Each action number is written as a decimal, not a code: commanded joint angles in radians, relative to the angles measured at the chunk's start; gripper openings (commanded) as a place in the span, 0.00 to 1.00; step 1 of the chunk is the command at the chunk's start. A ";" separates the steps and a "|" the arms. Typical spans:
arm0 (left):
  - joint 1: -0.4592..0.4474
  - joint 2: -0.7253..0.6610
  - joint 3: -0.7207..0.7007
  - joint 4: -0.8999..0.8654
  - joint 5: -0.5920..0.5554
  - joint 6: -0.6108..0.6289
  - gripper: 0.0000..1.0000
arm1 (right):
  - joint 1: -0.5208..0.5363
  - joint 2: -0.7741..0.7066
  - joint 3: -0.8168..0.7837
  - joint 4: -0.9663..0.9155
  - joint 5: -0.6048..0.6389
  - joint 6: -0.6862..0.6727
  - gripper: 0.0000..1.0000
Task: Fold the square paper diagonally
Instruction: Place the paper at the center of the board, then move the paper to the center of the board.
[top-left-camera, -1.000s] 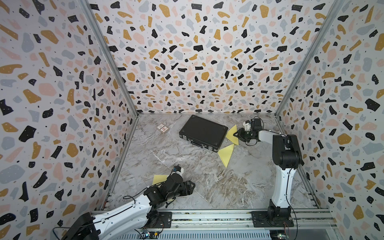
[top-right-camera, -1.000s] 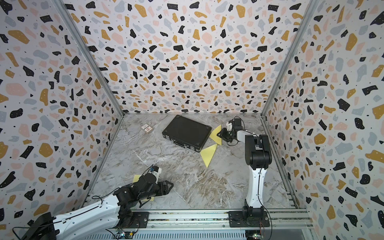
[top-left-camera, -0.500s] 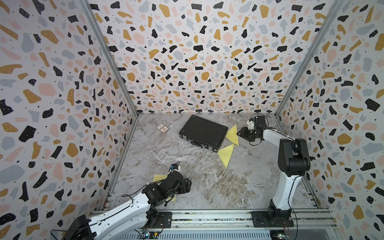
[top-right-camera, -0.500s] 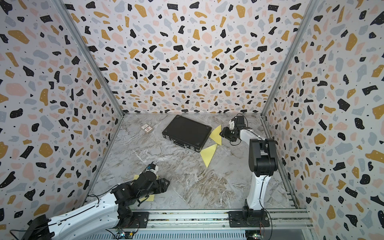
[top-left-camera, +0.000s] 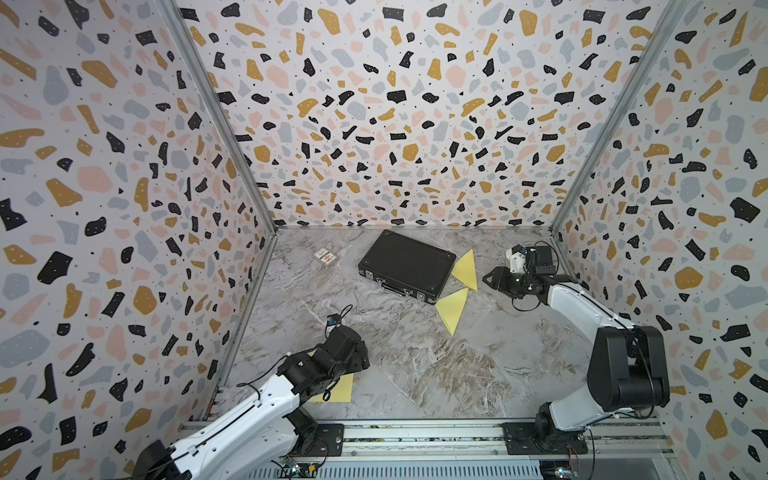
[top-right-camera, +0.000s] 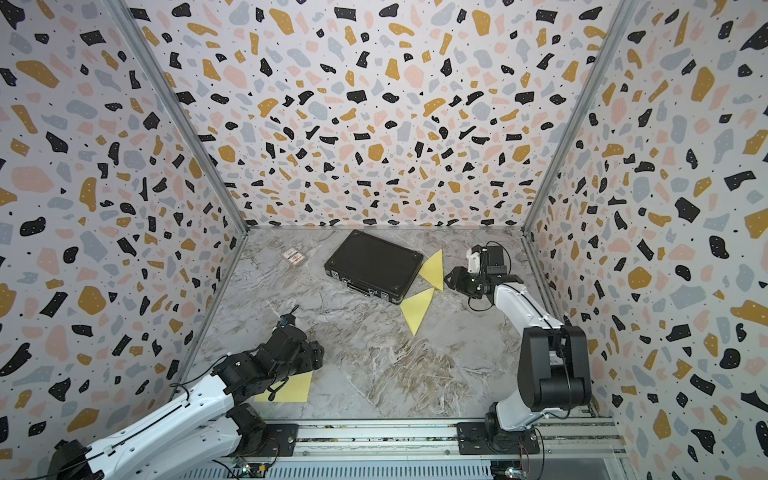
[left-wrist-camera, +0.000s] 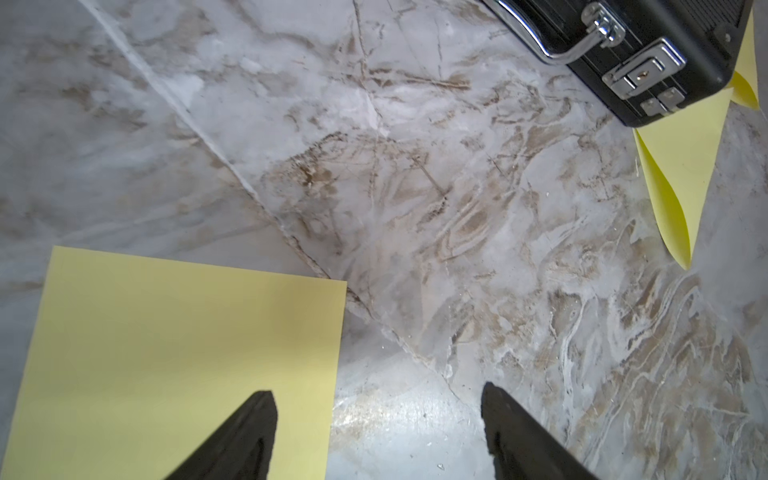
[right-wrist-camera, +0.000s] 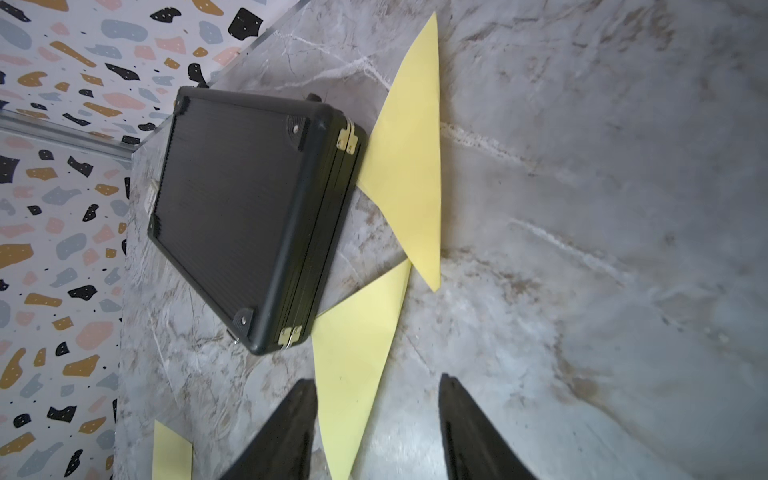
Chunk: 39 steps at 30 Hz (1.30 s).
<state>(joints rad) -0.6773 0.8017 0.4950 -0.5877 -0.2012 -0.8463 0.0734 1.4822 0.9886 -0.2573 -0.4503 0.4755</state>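
Yellow square paper (left-wrist-camera: 178, 353) lies flat and unfolded at the table's front left.
I see the left gripper (left-wrist-camera: 378, 395) spread wide and empty, one finger over the sheet's edge. A black case (top-left-camera: 405, 266) sits mid-table, two folded yellow triangles (top-left-camera: 453, 309) just beside it. The right gripper (right-wrist-camera: 378, 378) is parted, empty, near them.

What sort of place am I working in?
Probably a staged robot test cell: terrazzo-print walls box in a marble-look tabletop, and a metal rail carries the left arm and right arm.
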 joint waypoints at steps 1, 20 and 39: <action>0.024 -0.022 0.027 -0.065 -0.044 -0.010 0.82 | 0.006 -0.117 -0.066 -0.090 -0.009 -0.020 0.53; 0.145 0.001 0.102 -0.165 -0.055 -0.022 0.84 | 0.072 -0.659 -0.307 -0.332 -0.051 -0.026 0.56; 0.252 0.090 0.047 -0.104 0.010 -0.017 0.86 | 0.229 -0.728 -0.423 -0.332 -0.017 0.016 0.66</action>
<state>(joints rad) -0.4316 0.8730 0.5625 -0.7246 -0.2134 -0.8600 0.2768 0.7589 0.5743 -0.5964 -0.4953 0.4721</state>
